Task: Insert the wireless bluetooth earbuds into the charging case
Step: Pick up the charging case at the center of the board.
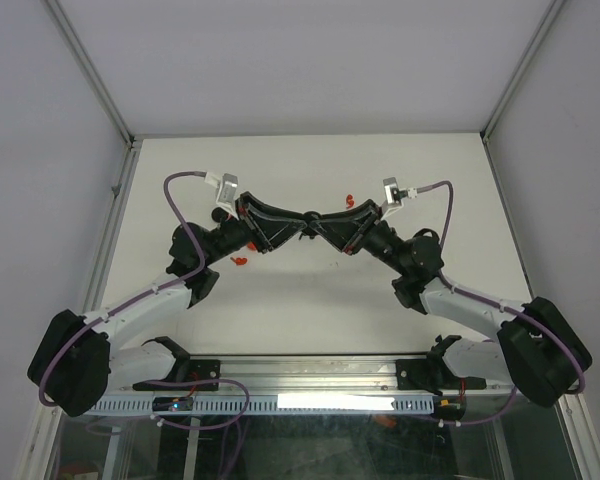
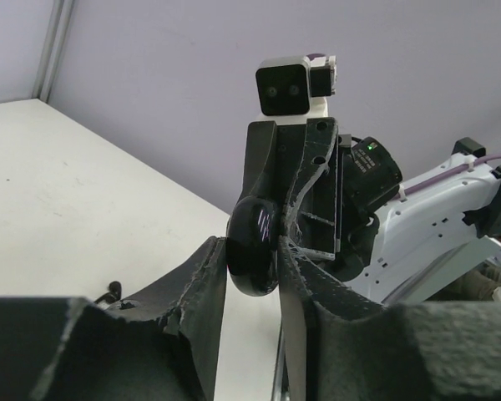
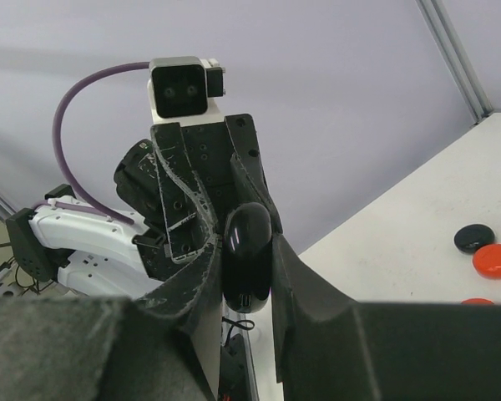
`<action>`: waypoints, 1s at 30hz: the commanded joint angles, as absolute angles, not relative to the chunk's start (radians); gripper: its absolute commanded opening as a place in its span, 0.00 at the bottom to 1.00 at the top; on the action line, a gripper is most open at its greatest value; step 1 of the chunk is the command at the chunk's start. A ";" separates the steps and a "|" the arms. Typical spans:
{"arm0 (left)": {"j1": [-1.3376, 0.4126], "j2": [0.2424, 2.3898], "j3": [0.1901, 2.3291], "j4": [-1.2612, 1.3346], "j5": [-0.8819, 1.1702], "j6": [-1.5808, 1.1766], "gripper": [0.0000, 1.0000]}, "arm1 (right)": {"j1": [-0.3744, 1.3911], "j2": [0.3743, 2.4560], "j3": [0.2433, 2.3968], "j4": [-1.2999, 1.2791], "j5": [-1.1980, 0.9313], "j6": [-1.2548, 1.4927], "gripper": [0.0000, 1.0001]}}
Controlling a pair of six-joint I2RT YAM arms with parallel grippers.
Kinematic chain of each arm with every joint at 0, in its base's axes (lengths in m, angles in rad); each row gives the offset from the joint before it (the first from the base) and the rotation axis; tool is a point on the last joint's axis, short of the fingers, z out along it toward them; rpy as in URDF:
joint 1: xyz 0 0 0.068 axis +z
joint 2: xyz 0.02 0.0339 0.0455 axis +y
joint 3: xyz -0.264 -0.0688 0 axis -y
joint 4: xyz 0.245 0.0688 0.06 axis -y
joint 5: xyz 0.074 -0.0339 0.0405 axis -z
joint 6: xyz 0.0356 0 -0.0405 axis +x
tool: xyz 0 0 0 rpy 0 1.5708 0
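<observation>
Top external view: both arms reach to the middle of the worktop (image 1: 310,300), where the left claw (image 1: 296,222) and the right claw (image 1: 321,222) meet tip to tip on a black charging case (image 1: 308,216). One tiny red earbud lies at 1 o'clock from it, apart from both claws.

Left wrist view: the left claw's fingers press the glossy case from both sides, nearly closed.

Right wrist view: the right claw is clamped narrowly on the same case. A black disc (image 3: 473,238) and a red disc (image 3: 495,261) lie at 3 o'clock.
</observation>
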State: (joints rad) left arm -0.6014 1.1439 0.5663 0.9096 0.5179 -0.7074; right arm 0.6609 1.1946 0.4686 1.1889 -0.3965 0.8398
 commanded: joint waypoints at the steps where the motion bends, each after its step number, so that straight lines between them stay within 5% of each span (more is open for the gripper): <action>1: -0.597 1.146 0.559 1.045 0.556 -0.780 0.29 | 0.669 1.206 0.477 1.294 -0.375 0.849 0.05; 9: -0.592 1.157 0.571 1.083 0.596 -0.814 0.14 | 0.671 1.216 0.481 1.311 -0.413 0.841 0.10; 12: -0.587 1.144 0.579 1.053 0.606 -0.802 0.00 | 0.670 1.209 0.488 1.285 -0.437 0.819 0.14; 25: -0.542 1.051 0.690 0.651 0.716 -0.561 0.00 | 0.659 1.089 0.619 0.830 -0.623 0.540 0.54; 30: -0.515 1.039 0.804 0.322 0.780 -0.360 0.00 | 0.613 1.030 0.720 0.539 -0.732 0.372 0.62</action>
